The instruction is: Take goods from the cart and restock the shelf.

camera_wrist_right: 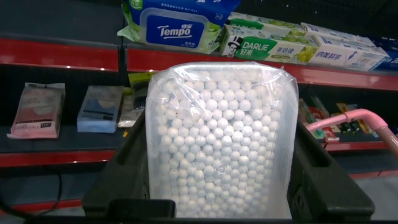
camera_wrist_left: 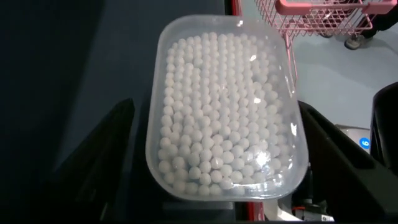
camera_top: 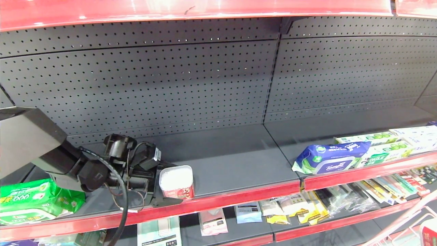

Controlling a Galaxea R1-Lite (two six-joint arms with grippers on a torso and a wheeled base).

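Standing upright at the front edge of the dark grey metal shelf [camera_top: 232,164], a clear plastic tub packed with small white balls [camera_top: 175,179] sits between the left gripper's [camera_wrist_left: 216,104] black fingers; they do not press it. The right gripper [camera_wrist_right: 221,121] pinches a second, film-wrapped tub of white balls [camera_wrist_right: 221,162], held up in front of stocked shelves.

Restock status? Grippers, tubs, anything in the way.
Left gripper around cotton swab tub standing at shelf front edge, not gripping it. Right gripper shut on second swab tub. Green wipes pack left, blue wipes pack right, both apart from the tub.
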